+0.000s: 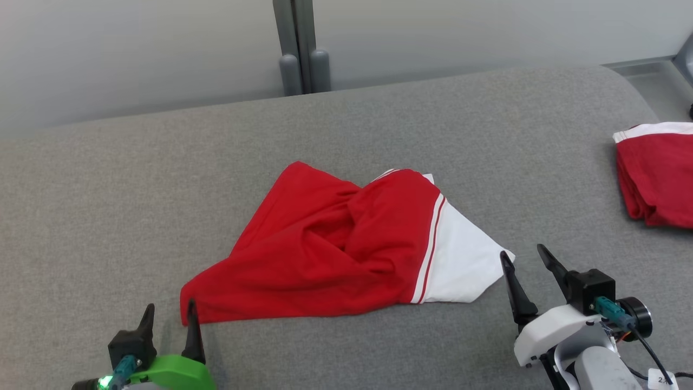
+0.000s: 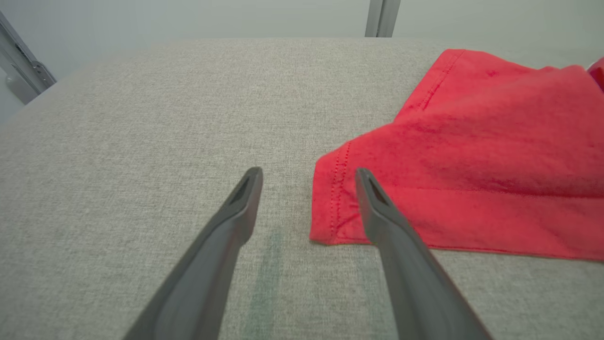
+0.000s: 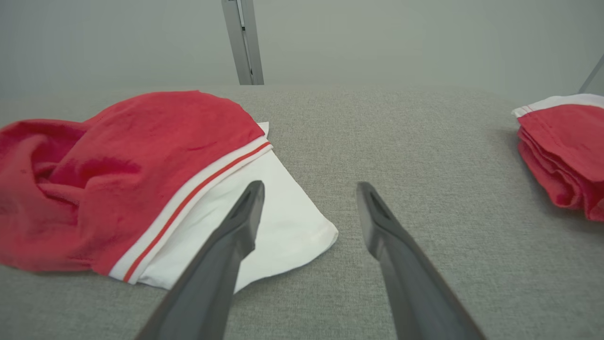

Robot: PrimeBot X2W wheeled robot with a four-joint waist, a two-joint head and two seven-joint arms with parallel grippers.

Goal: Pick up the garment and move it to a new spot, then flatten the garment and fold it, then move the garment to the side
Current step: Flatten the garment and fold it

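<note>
garment spot: the garment [image 1: 335,244] sits about mid tabletop [image 1: 135,189], between the two claws, and it's a red body with a white end and a thin red-and-white stripe where they meet
garment shape: bunched and twisted through the middle, with a roll of red lapped over itself, so nowhere near flat
left claw: the left claw [image 1: 170,304] is spread wide with nothing in it, parked right at the near-left red corner; in its wrist view one finger [image 2: 377,208] crosses in front of the hem there, and I can't tell if it actually touches
right claw: the right claw [image 1: 523,251] is also wide apart and empty, just beside the white tip, with one finger over the white cloth in its wrist view
done so far: honestly can't say whether the pick-up-and-move part is finished; all I get is the garment lying loose on the tabletop with nobody gripping it
still left: flattening, folding and the move to the side all look undone to me
long axis: runs left to right across the tabletop on a slight diagonal, from the near-left red corner to the white end
which way it points: white end aims at the robot's right, and a red peak pokes toward the far edge
other stuff: a second red garment [image 1: 658,179] with a white band lies folded at the far right, well apart; my guess is that's the "side" spot
</note>
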